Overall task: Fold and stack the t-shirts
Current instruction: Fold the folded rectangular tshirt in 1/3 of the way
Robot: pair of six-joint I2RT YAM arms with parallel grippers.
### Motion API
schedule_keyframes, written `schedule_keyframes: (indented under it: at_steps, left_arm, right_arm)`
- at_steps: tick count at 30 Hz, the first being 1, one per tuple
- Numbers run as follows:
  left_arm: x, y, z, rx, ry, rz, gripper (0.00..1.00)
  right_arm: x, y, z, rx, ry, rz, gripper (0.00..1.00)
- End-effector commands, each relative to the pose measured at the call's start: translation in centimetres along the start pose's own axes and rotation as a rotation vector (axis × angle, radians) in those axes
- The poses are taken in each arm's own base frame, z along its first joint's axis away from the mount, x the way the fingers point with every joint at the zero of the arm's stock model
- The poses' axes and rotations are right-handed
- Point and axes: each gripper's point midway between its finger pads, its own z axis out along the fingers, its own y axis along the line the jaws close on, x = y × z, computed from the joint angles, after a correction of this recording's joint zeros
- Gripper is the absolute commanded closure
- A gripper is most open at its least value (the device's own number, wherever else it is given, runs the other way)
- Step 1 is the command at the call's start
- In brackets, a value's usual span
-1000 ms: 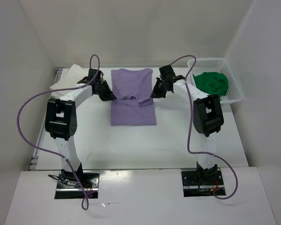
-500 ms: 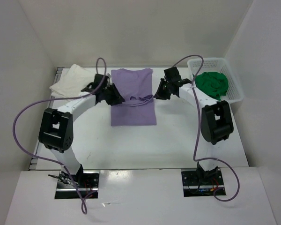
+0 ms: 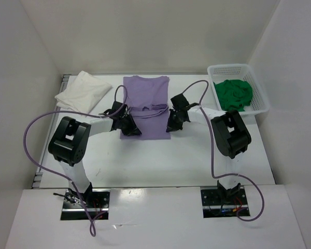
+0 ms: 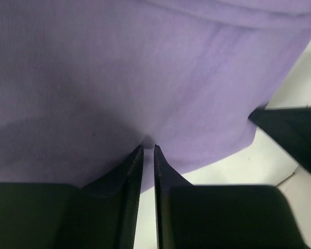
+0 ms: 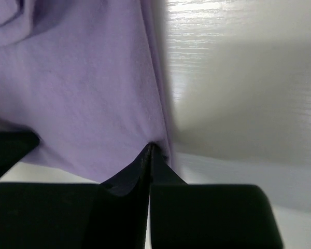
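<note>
A purple t-shirt [image 3: 147, 91] lies flat in the middle of the table, with a bunched ridge across its middle. My left gripper [image 3: 128, 127] is nearly shut on the shirt's front part, well in from its left edge. In the left wrist view the gripper [image 4: 148, 146] touches the purple cloth [image 4: 145, 67] with its tips. My right gripper [image 3: 172, 124] is shut on the shirt's right edge. In the right wrist view the gripper [image 5: 150, 145] holds the purple cloth [image 5: 83, 78]. A folded white t-shirt [image 3: 83, 89] lies at the back left. A green t-shirt [image 3: 234, 93] sits crumpled in a basket.
The white plastic basket [image 3: 259, 88] stands at the back right against the wall. White walls close in the table on the left, back and right. Purple cables loop from both arms over the table's front part.
Both grippers have moved toward the near edge along the purple shirt and lowered to the table. The bunched ridge now lies behind them.
</note>
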Motion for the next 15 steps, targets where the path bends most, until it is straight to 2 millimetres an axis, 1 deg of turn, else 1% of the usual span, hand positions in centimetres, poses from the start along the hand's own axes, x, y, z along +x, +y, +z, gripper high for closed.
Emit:
schedule_keyframes:
  at_steps: [1, 2, 3, 4, 5, 6, 7, 8, 9, 10, 11, 12, 13, 14, 15]
  left_arm:
    - [2.7, 2.5, -0.8, -0.052, 0.035, -0.014, 0.8]
    - [3.5, 2.8, -1.0, -0.058, 0.047, -0.02, 0.8]
    - [4.9, 3.2, -1.4, -0.053, 0.065, -0.015, 0.8]
    - [6.4, 2.9, -1.7, -0.043, 0.094, -0.007, 0.8]
    - [7.5, 2.9, -1.9, -0.039, 0.114, -0.011, 0.8]
    - [8.1, 2.4, -2.5, -0.024, 0.113, -0.001, 0.8]
    - [10.2, 2.5, -2.7, -0.03, 0.147, 0.011, 0.8]
    - [10.7, 1.7, -3.3, -0.008, 0.143, 0.025, 0.8]
    - [11.3, 1.4, -3.7, -0.005, 0.152, 0.039, 0.78]
    - [12.0, 1.6, -4.1, -0.015, 0.167, 0.034, 0.78]
    - [12.0, 0.7, -5.0, 0.013, 0.152, 0.052, 0.77]
    - [11.7, 0.6, -5.5, 0.01, 0.134, 0.055, 0.77]
    - [11.5, 0.3, -6.2, 0.002, 0.128, 0.055, 0.77]
    - [10.7, -0.9, -7.4, 0.028, 0.092, 0.076, 0.76]
    - [9.5, -2.1, -8.2, 0.041, 0.045, 0.096, 0.76]
  right_arm:
    - [1.9, -2.1, 0.5, 0.069, 0.003, 0.007, 1.0]
    - [2.7, -2.1, 0.4, 0.069, 0.008, 0.02, 1.0]
    - [4.3, -2.9, -0.2, 0.08, 0.026, 0.025, 1.0]
    - [4.7, -3.1, -0.5, 0.077, 0.022, 0.037, 1.0]
    - [6.1, -2.7, -0.7, 0.073, 0.036, 0.032, 1.0]
    - [7.4, -3.1, -1.6, 0.071, 0.041, 0.03, 1.0]
    - [8.5, -2.7, -2.0, 0.062, 0.048, 0.015, 1.0]
    - [9.9, -3.2, -2.4, 0.071, 0.064, 0.03, 1.0]
    - [10.1, -2.3, -3.7, 0.034, 0.052, 0.027, 1.0]
    - [10.5, -1.8, -4.2, 0.01, 0.054, 0.024, 1.0]
    - [11.0, -1.7, -4.9, 0.014, 0.063, 0.027, 1.0]
    - [10.9, -1.0, -6.0, -0.012, 0.045, 0.016, 1.0]
    - [10.3, -0.3, -6.8, -0.03, 0.029, 0.013, 1.0]
    - [9.2, 0.6, -7.8, -0.04, -0.003, 0.011, 1.0]
    - [8.5, 1.2, -8.4, -0.05, -0.027, -0.002, 0.98]
